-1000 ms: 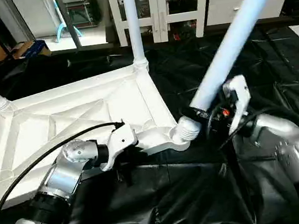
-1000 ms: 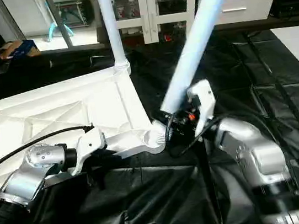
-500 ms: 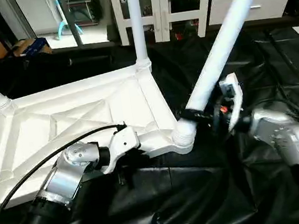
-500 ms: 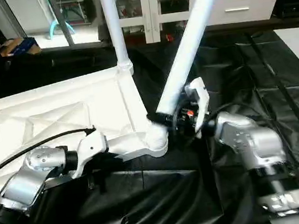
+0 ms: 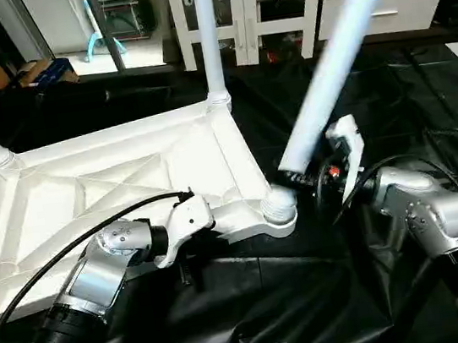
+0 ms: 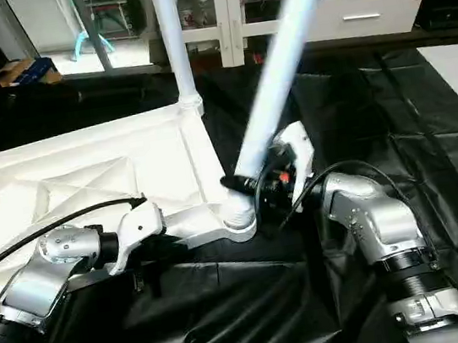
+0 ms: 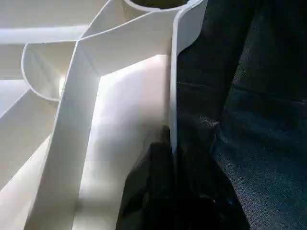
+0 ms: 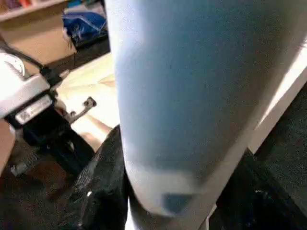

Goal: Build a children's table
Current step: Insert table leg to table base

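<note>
At the near corner socket [image 5: 278, 205], tilted leg [image 5: 328, 55] in right hand [image 5: 303, 180]

Both silver forearms are showing ribbed black cuffs; a black cable is looping behind the left gripper [image 5: 194, 272], and a white plate with a red dot is sitting beside the right gripper [image 5: 299, 180].

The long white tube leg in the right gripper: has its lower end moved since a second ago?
Yes. The long white tube leg has shifted left, its lower end closer to the round corner socket.
</note>
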